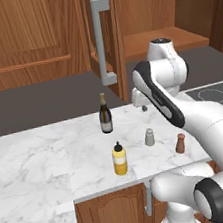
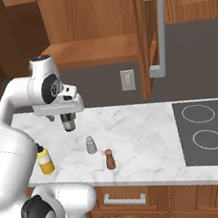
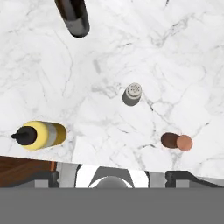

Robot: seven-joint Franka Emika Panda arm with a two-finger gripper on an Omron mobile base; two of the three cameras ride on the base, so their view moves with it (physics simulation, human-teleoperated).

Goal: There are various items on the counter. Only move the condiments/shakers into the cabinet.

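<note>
On the white marble counter (image 1: 40, 159) stand a yellow squeeze bottle (image 1: 119, 159) with a black cap, a small grey shaker (image 1: 149, 137) and a small brown shaker (image 1: 180, 143). Behind them is the dark wine bottle (image 1: 104, 114). My gripper (image 2: 69, 123) hangs well above the counter, pointing down, open and holding nothing. Looking down from the hand, the grey shaker (image 3: 132, 93) is near the centre, the brown shaker (image 3: 176, 141) lower right, the yellow bottle (image 3: 40, 135) lower left and the wine bottle (image 3: 73, 16) at the top. The wooden cabinet (image 2: 95, 50) above stands open, its shelf bare.
The open cabinet door (image 1: 104, 41) with its long grey bar handle juts out over the counter behind the wine bottle. A black stove top (image 2: 211, 131) lies to the right. A wall outlet (image 2: 128, 80) sits on the dark backsplash. Drawers (image 2: 124, 199) run under the counter's front edge.
</note>
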